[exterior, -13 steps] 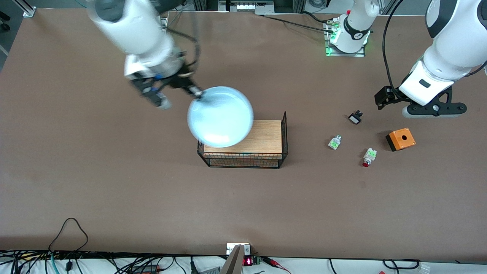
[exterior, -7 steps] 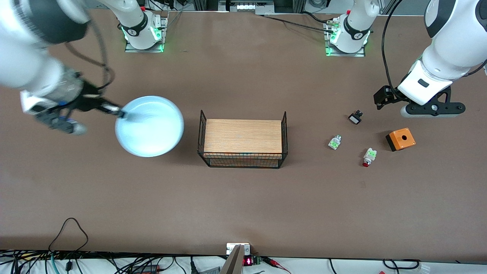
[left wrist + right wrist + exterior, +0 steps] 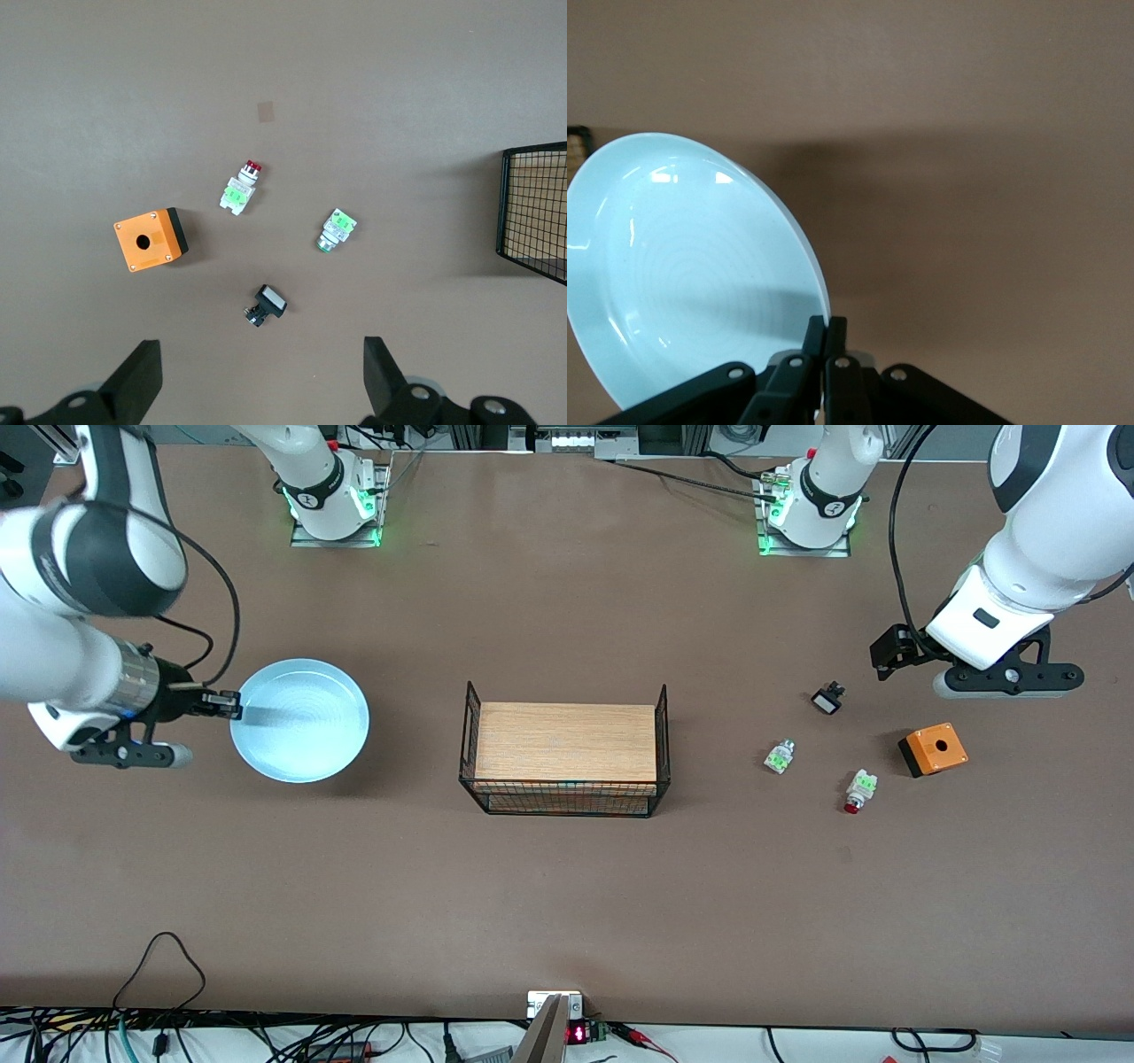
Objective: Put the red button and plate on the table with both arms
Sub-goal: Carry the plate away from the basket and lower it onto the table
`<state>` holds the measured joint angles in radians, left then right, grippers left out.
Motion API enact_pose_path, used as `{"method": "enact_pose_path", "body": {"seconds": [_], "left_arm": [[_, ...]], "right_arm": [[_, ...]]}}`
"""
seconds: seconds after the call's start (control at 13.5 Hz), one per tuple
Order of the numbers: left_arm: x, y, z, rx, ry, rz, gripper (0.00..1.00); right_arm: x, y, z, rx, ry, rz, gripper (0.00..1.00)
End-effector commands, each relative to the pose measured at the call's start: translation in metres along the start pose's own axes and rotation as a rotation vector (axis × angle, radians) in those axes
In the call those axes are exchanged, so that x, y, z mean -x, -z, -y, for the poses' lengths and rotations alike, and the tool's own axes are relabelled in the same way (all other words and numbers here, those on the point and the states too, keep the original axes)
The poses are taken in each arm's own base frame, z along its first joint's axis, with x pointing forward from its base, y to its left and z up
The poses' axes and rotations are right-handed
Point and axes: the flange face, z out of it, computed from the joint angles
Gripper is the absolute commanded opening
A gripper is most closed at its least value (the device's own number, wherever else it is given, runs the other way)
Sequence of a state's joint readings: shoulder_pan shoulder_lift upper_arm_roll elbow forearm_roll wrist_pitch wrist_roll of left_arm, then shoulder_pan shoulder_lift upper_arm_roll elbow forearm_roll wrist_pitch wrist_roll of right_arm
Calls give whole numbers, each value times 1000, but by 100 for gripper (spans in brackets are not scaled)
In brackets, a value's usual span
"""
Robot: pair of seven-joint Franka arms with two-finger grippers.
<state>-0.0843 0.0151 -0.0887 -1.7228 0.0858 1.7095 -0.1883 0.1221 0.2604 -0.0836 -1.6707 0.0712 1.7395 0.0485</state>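
Round pale blue glossy plate (image 3: 299, 720): pinched at its 9 o'clock rim by the right gripper (image 3: 232, 704), over the brown matte table (image 3: 567, 903) toward the right arm's end. Looks rigid, slick, breakable; an edge pinch lets it tilt, so set it down flat. Tiny red-capped button (image 3: 857, 790) with whitish body and green block lies on the table at 7 o'clock of the orange box (image 3: 933, 749): light, hard; grip the blocky body. Left gripper (image 3: 257, 381) hovers over the parts, fingers apart.

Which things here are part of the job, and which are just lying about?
Job: plate, held at its rim by the right gripper; red button; table; left gripper, open.
Lying about: wire basket, orange box, clear-and-green piece, black-and-white piece.
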Motion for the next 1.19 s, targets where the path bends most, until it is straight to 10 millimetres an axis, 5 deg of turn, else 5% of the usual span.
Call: {"method": "enact_pose_path", "body": {"seconds": [0.0,0.37,0.59,0.74,0.82,0.89,1.11], "left_arm": [[4,8,-1,7,-1,-3,100],[3,8,3,20,10,-4,100],[3,10,2,64,20,-2,100],[2,12,3,89,-5,0,100],[2,14,3,88,-37,-5,100],[2,14,4,88,-42,-5,100],[1,12,4,74,-44,-3,100]], "right_arm": [[0,-48,-35,3,61,23,0],[6,-164,-70,1,163,24,0],[15,-211,-90,7,242,-8,0],[17,-225,-100,12,290,-26,0],[17,-224,-102,9,287,-24,18],[17,-218,-101,4,265,-31,99],[11,-173,-77,-1,143,-48,100]]}}
